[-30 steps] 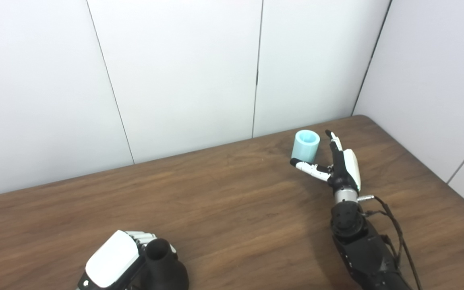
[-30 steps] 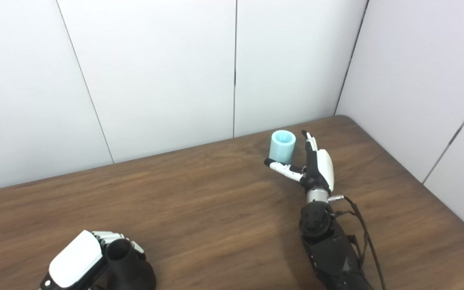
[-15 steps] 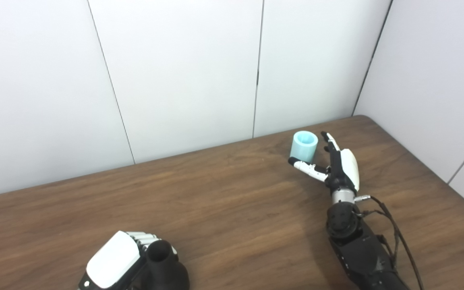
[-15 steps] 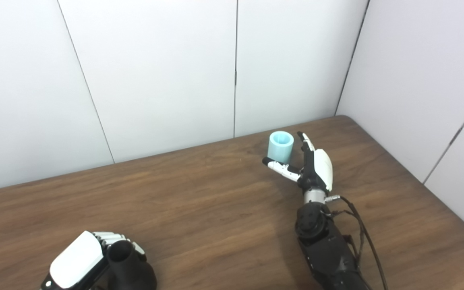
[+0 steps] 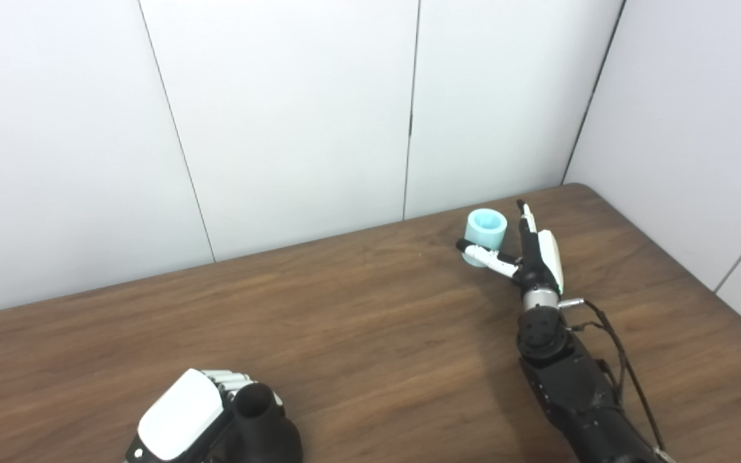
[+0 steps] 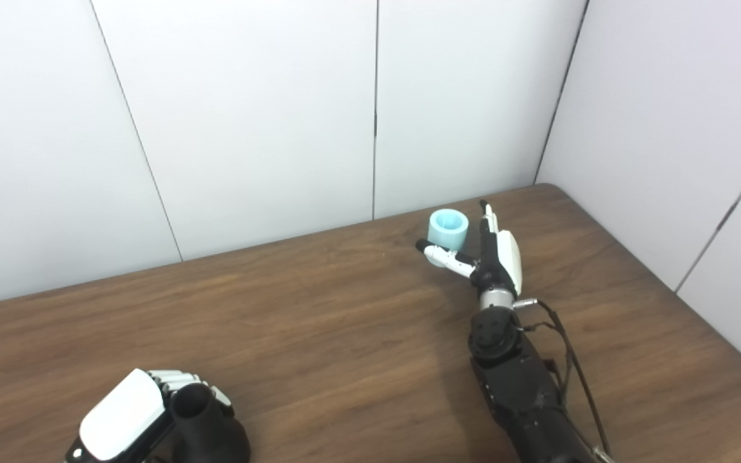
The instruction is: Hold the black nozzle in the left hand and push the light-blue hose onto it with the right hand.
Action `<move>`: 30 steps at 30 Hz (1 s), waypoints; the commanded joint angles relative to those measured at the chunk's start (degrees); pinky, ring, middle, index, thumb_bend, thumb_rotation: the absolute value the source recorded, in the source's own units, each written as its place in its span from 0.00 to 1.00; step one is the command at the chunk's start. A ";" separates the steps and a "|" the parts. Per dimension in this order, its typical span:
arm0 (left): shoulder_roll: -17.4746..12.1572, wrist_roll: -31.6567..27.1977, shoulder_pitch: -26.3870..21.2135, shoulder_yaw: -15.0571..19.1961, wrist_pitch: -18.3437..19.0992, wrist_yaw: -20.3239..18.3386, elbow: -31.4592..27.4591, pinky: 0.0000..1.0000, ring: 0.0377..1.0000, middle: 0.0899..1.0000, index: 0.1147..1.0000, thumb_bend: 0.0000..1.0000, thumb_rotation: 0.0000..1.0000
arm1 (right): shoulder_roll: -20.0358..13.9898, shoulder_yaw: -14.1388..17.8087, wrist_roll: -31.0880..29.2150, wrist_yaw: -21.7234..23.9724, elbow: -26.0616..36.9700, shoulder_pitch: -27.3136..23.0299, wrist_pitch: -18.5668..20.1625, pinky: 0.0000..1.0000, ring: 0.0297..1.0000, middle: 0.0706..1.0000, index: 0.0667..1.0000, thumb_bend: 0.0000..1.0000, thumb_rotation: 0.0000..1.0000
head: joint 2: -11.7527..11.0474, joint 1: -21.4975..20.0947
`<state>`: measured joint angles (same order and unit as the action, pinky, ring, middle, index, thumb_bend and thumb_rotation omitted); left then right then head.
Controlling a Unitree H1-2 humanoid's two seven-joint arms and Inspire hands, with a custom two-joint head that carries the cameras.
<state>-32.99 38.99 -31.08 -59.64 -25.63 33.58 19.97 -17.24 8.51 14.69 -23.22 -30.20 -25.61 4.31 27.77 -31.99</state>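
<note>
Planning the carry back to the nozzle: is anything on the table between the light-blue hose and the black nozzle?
Nothing visible: only bare table lies between the light-blue hose, by the open right hand, and the black nozzle in the left hand.

Brown wood-grain table [image 5: 345, 321], rounded far-right corner, set against white panel walls. Short light-blue cylindrical hose piece [image 5: 485, 229] stands upright on it nr far edge, open end up. Black flared plastic nozzle [image 5: 261, 427] at near edge, lower L; base cut off by frame.

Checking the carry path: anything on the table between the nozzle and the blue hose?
Nothing: both eye views show bare table between nozzle and hose.
</note>
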 commanded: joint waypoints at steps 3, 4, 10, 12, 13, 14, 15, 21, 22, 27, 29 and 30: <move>0.40 0.17 5.91 -3.85 -1.29 1.20 4.44 0.43 0.49 0.44 0.41 0.52 0.00 | -1.55 -0.11 0.19 0.26 -0.03 -1.75 -0.51 0.89 0.97 1.00 1.00 1.00 0.50 | -0.14 0.00; 0.38 0.16 5.81 -4.10 -1.29 1.47 4.55 0.43 0.49 0.44 0.41 0.52 0.00 | -1.59 -0.05 0.01 0.42 -0.08 -1.76 -0.60 0.89 0.97 1.00 1.00 1.00 0.50 | -0.14 -0.01; 0.11 0.12 5.79 -4.48 -1.29 1.67 4.52 0.43 0.49 0.44 0.41 0.52 0.00 | -1.65 0.10 -0.97 1.87 0.38 -2.29 -0.12 0.89 0.96 1.00 0.98 1.00 0.48 | -0.11 0.12; 0.05 0.14 5.83 -4.46 -1.29 1.84 4.42 0.43 0.49 0.44 0.41 0.52 0.00 | -1.30 0.50 -2.03 2.47 0.72 -2.55 0.27 0.85 0.94 0.97 0.97 1.00 0.45 | -0.11 0.12; 0.00 0.21 5.94 -4.39 -1.29 1.86 4.30 0.43 0.49 0.44 0.41 0.52 0.00 | -1.23 0.46 -2.12 2.54 0.77 -2.70 0.58 0.81 0.91 0.94 0.96 1.00 0.44 | -0.07 0.36; -0.05 0.17 6.06 -4.25 -1.29 1.75 4.15 0.43 0.49 0.44 0.41 0.52 0.00 | -1.23 0.24 -1.87 2.38 0.51 -2.93 0.82 0.77 0.88 0.91 0.95 1.00 0.44 | -0.07 0.36; -0.09 0.14 6.14 -4.15 -1.29 1.66 4.05 0.43 0.49 0.44 0.41 0.52 0.00 | -1.25 0.06 -1.63 2.25 0.30 -3.09 0.97 0.63 0.75 0.79 0.93 1.00 0.43 | -0.07 0.36; -0.26 -0.01 6.45 -4.00 -1.29 1.62 3.82 0.43 0.49 0.44 0.42 0.52 0.00 | -0.97 -0.42 -0.65 0.52 -1.04 -3.89 1.08 0.37 0.49 0.54 0.84 1.00 0.37 | 0.04 0.59; -0.31 -0.06 6.48 -3.95 -1.29 1.38 3.74 0.43 0.49 0.44 0.42 0.52 0.00 | -0.78 -0.27 -0.73 0.08 -1.05 -3.89 0.95 0.36 0.49 0.55 0.82 1.00 0.35 | 0.04 0.59; -0.47 -0.19 6.69 -3.71 -1.29 1.41 3.36 0.43 0.49 0.44 0.42 0.52 0.00 | -0.66 -0.52 -0.21 -1.23 -2.05 -4.22 1.24 0.34 0.47 0.54 0.73 1.00 0.29 | 0.13 0.64; -0.51 -0.03 6.63 -3.80 -1.29 1.74 3.40 0.42 0.49 0.44 0.42 0.52 0.00 | -0.87 -0.89 0.05 -1.19 -2.81 -4.49 1.21 0.30 0.41 0.49 0.71 0.99 0.28 | 0.13 0.64; -0.52 -0.03 6.65 -3.68 -1.29 1.65 3.37 0.42 0.49 0.44 0.42 0.52 0.00 | -1.01 -1.04 -0.02 -0.98 -3.26 -4.59 0.79 0.26 0.35 0.42 0.71 0.98 0.26 | 0.13 0.64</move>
<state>-33.05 39.00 -31.49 -60.47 -25.78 34.62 20.39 -17.12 7.64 14.37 -24.30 -33.02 -28.30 5.95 27.86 -31.29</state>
